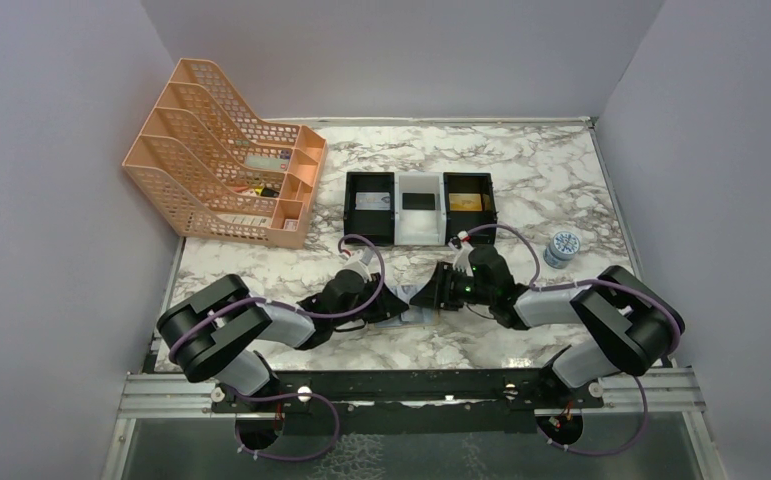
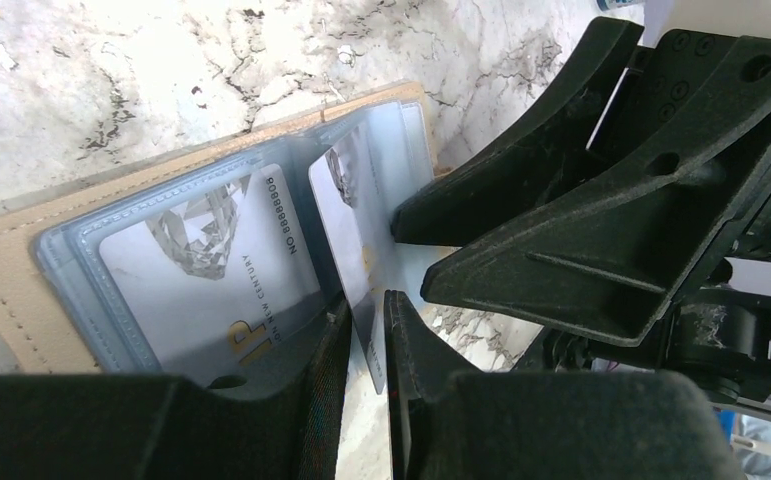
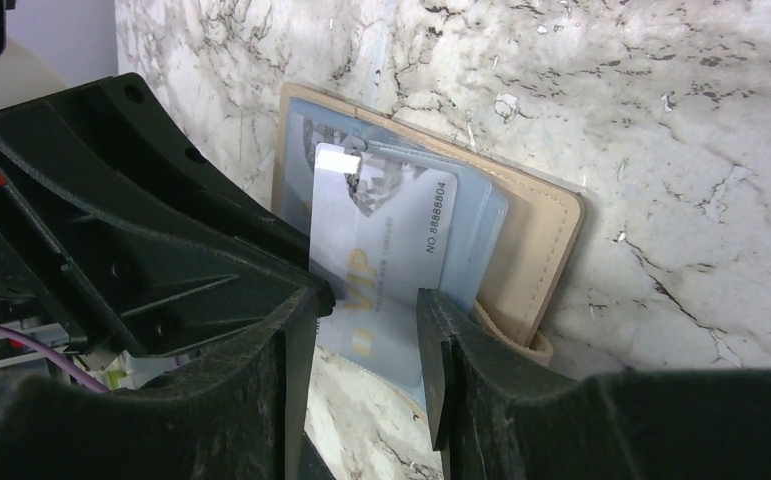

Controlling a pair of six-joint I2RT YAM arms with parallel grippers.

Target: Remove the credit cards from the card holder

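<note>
**A loose pinch here could drop the card or drag the holder**

My left gripper [image 2: 366,305] has its fingers a sliver apart, and the raised VIP card [image 2: 346,230] stands edge-on between them. I cannot tell whether the pads actually bite it. My right gripper [image 3: 366,295] comes in from the opposite side with its jaws partly apart, straddling what I take to be the same card. I cannot tell whether it bears on the card or only on the plastic.

If neither pinch is firm, I expect the card to flop back into its grey-blue sleeve [image 2: 66,255]. If the sleeve is caught along with the card, a pull may lift or skid the card holder [image 3: 546,240], which lies open on the marble table [image 3: 661,150] between both arms. The two sets of fingers are crowded close, so a careless move could knock them together. A second card [image 2: 211,290] lies flat in its pocket, not yet taken out.
</note>
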